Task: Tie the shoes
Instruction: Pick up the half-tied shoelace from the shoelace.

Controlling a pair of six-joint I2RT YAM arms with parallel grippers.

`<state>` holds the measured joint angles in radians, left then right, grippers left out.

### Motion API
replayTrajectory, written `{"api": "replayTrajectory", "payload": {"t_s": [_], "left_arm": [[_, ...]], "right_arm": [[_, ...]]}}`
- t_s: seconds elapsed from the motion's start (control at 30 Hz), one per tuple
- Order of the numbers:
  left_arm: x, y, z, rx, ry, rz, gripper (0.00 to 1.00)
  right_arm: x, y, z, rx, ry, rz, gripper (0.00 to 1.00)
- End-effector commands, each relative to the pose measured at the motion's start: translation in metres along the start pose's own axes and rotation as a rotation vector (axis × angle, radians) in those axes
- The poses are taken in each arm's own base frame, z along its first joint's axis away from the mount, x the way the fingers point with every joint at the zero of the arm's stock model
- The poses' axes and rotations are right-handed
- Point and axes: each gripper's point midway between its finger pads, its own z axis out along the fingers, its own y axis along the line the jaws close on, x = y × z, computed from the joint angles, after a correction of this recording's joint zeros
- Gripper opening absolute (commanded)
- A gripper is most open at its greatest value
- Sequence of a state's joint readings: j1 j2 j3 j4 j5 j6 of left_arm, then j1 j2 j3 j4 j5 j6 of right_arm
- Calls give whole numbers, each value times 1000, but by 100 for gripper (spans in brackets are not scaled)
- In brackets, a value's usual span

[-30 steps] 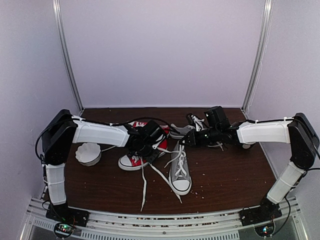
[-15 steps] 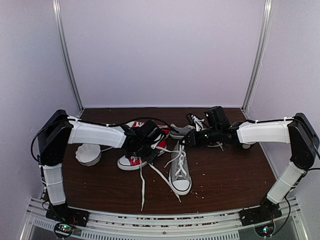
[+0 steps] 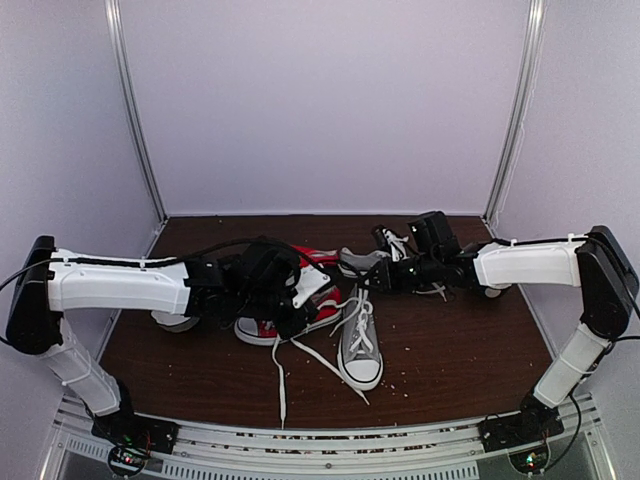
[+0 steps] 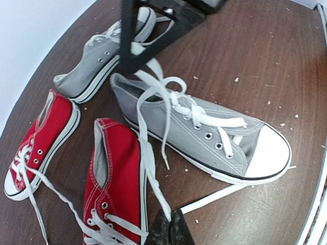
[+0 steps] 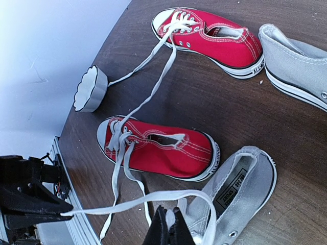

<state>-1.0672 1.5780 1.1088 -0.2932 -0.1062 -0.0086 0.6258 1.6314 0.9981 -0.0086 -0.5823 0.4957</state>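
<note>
near edge: loose white lace ends trail over the brown table (image 3: 450, 340). the near grey sneaker (image 3: 360, 345) lies mid-table, untied, its white toe cap toward my bases. my left gripper (image 4: 171, 217), just left of it, is pinched closed on its long lace strand (image 5: 138, 198). my right gripper (image 5: 167, 224), at the sneaker's heel end, is clamped on the short lace strand (image 4: 153, 76). a red sneaker (image 3: 262, 322) lies beside the left gripper, with a second red sneaker (image 3: 318, 258) behind it. the second grey sneaker (image 3: 362, 262) lies farther back. a fluted white cup (image 5: 91, 89) sits far left.
</note>
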Motion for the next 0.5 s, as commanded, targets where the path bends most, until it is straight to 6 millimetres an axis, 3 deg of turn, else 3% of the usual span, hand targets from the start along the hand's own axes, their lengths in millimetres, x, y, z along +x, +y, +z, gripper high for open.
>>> {"api": "replayTrajectory", "payload": {"t_s": [0.0,0.27,0.47], "left_arm": [[-1,-16,6,81,-8,91,0],[-59,-81,-11,284,-192,349,0],[-102,-107,8,318,-270,432,0]], "right_arm": [[-17,6,-2,-11,-37,-29,0],[-20,6,-2,-5,-34,-43,0],[-18,7,-2,-15,-24,-50,0]]}}
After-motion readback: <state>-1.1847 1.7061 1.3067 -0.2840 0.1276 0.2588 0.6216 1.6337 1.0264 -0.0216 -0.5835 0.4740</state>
